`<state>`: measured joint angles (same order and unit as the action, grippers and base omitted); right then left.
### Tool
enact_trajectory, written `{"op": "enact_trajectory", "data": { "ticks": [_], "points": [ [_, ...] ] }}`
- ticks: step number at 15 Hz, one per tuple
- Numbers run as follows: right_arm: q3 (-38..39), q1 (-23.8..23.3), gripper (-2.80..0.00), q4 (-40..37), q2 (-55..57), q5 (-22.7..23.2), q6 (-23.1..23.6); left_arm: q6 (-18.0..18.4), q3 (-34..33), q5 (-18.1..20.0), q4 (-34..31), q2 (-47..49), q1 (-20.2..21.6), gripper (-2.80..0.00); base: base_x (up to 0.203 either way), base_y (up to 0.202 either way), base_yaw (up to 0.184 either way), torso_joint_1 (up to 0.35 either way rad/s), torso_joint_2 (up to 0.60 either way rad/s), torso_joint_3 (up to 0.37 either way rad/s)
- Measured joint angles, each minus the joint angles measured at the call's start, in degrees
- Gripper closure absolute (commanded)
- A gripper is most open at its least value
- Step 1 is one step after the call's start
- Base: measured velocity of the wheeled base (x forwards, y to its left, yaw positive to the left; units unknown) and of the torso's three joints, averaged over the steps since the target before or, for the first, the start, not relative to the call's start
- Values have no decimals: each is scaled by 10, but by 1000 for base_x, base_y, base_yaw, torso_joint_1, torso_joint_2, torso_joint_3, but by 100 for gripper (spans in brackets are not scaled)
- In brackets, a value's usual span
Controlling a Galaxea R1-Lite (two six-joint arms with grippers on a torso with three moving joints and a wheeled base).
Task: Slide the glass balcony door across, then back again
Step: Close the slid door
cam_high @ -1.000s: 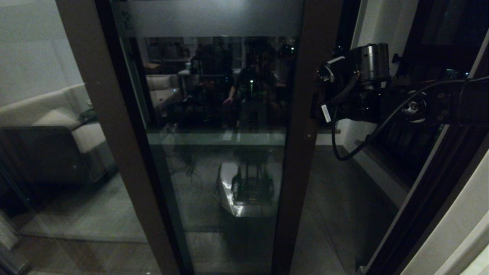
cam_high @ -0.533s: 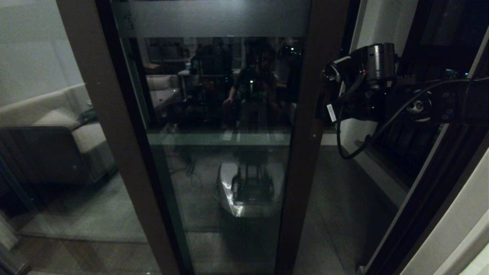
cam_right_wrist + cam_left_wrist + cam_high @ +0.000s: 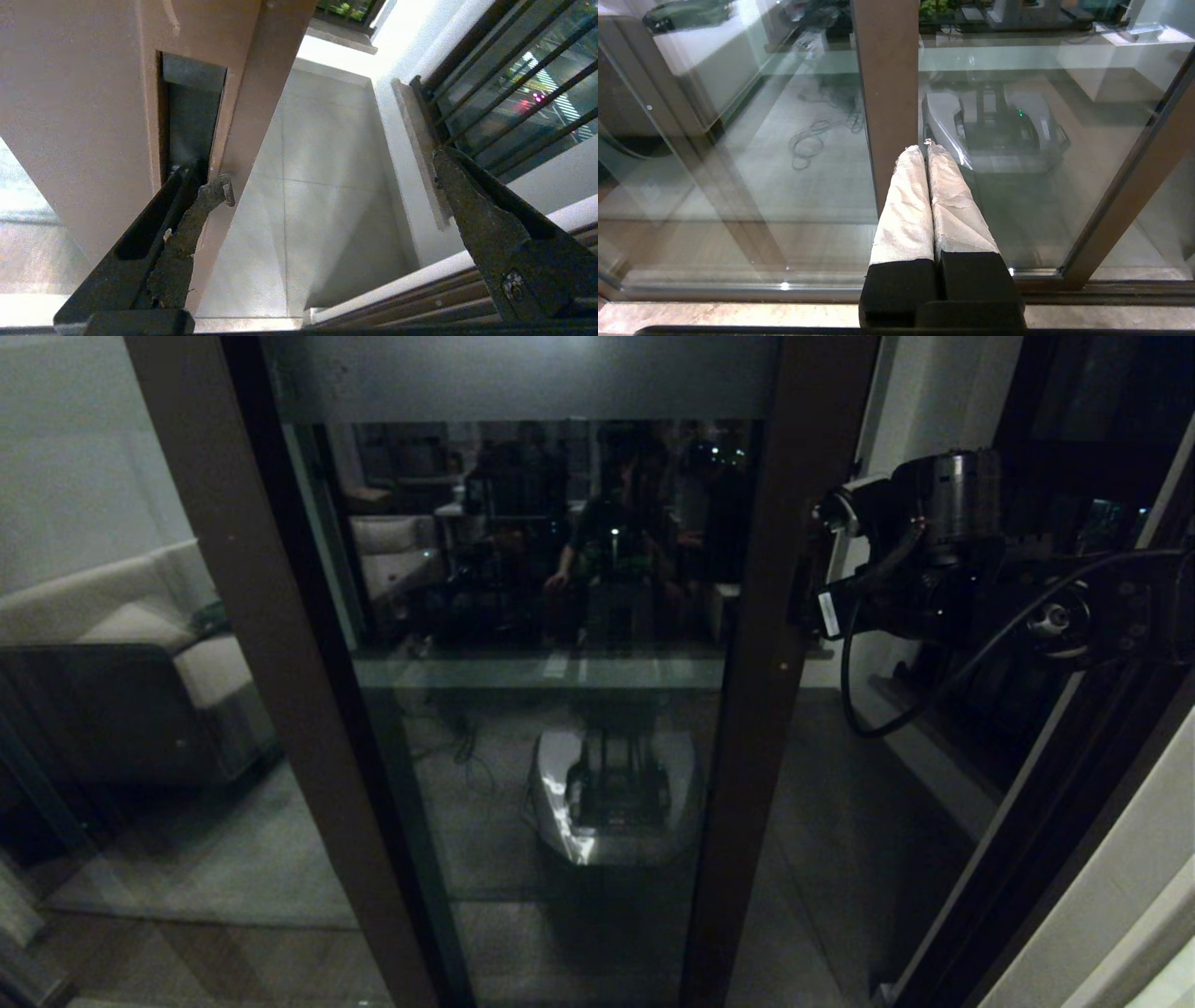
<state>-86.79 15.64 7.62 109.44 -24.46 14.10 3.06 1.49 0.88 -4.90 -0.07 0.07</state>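
Note:
The glass balcony door (image 3: 560, 569) fills the middle of the head view, with a frosted band on top and dark brown stiles. My right gripper (image 3: 331, 172) stands open at the door's right stile (image 3: 775, 616). One of its fingers (image 3: 187, 219) sits inside the dark recessed handle (image 3: 194, 116); the other finger hangs free over the balcony floor. My right arm (image 3: 943, 560) reaches in from the right at handle height. My left gripper (image 3: 924, 148) is shut with nothing in it, its white-wrapped fingertips close to a brown upright (image 3: 887, 93) of the glass. The left arm is out of the head view.
A dark barred window (image 3: 514, 84) over a white ledge (image 3: 411, 154) closes the balcony's right side. Pale floor tiles (image 3: 327, 186) show through the gap beside the door. A sofa (image 3: 140, 644) stands behind the left pane. The door's track (image 3: 738, 289) runs along the floor.
The door's right stile has slid to the right, and my right arm has gone with it. The gap beside the door has narrowed.

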Motion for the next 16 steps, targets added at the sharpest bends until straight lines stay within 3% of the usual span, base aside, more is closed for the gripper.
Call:
{"op": "enact_trajectory", "data": {
  "ticks": [9, 16],
  "points": [
    [31, -43, -280, 5, -19, 12, -37, 0, 0, 0, 0, 0, 0, 0, 0, 0, 0, 0, 0, 0],
    [64, -88, -280, 3, -43, 5, -38, 0, 0, 0, 0, 0, 0, 0, 0, 0, 0, 0, 0, 0]
  ]
}}
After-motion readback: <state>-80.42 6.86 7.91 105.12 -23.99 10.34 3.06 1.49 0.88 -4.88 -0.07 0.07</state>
